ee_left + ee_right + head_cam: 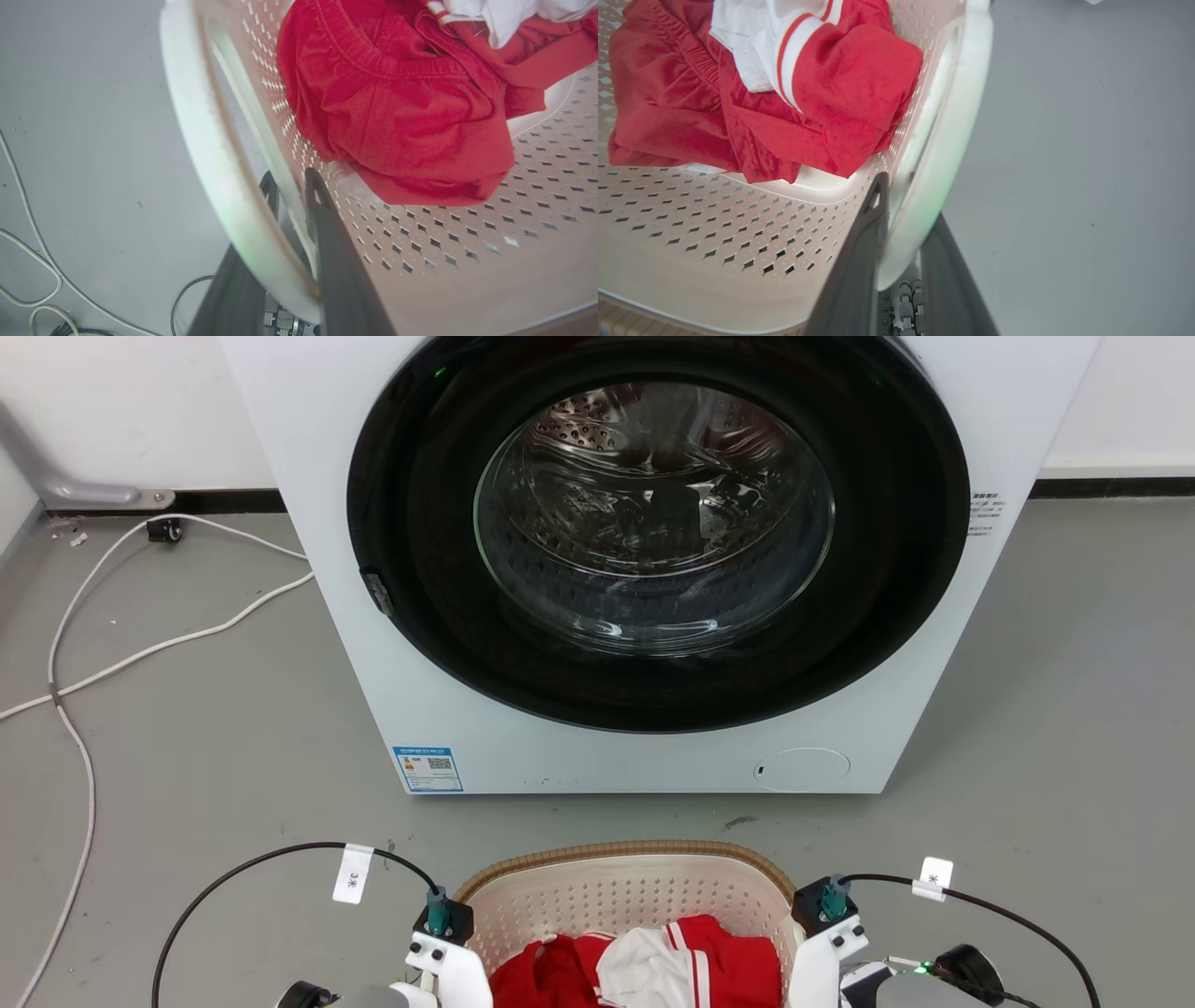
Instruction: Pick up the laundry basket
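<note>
The cream perforated laundry basket (627, 894) with its brown woven rim sits low in the head view, just before the washer. Red and white clothes (686, 966) lie inside it. My left gripper (292, 181) straddles the basket's white left handle (205, 140), one dark finger inside the wall and one outside, shut on it. My right gripper (908, 205) holds the white right handle (966, 112) the same way. In the head view both wrists flank the basket, fingers hidden below them.
A white front-loading washer (448, 709) with a round, dark-rimmed door stands right behind the basket. White cables (86, 663) trail over the grey floor on the left, and more cable (28, 224) lies under my left arm. Black wrist cables arc outward on both sides.
</note>
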You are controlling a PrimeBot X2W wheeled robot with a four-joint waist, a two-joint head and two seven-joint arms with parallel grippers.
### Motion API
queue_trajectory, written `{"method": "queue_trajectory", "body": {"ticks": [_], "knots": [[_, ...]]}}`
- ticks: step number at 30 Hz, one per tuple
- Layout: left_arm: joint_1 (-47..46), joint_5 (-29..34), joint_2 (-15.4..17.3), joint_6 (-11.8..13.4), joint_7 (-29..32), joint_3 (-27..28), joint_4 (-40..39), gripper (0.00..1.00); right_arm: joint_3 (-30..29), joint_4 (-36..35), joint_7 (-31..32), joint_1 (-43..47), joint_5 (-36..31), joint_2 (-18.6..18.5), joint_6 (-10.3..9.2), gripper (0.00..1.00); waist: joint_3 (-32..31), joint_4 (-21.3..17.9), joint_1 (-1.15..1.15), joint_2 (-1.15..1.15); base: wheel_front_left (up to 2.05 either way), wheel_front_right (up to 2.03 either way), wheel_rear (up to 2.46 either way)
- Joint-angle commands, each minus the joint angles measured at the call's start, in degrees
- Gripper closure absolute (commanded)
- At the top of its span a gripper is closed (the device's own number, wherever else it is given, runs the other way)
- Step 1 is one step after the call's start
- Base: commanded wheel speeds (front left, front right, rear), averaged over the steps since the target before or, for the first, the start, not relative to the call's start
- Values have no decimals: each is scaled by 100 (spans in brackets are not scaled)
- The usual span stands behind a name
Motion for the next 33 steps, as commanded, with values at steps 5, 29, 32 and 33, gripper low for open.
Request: {"method": "queue_trajectory", "body": {"ticks": [5, 29, 32, 33], "knots": [[-106, 15, -103, -66, -69, -51, -46, 100, 83, -61, -54, -104, 29, 114, 30, 100, 2, -1, 0, 0, 0, 0, 0], [-34, -24, -122, -65, -118, -119, -6, 100, 270, -44, -77, -87, 160, 114, 31, 100, -22, -49, 0, 0, 0, 0, 0], [-18, -29, -115, -65, -134, -124, -4, 100, 288, -43, -85, -82, 169, 114, 31, 100, -27, -59, 0, 0, 0, 0, 0], [-13, -32, -115, -65, -137, -125, -4, 100, 293, -42, -89, -81, 168, 114, 31, 100, -29, -62, 0, 0, 0, 0, 0]]}}
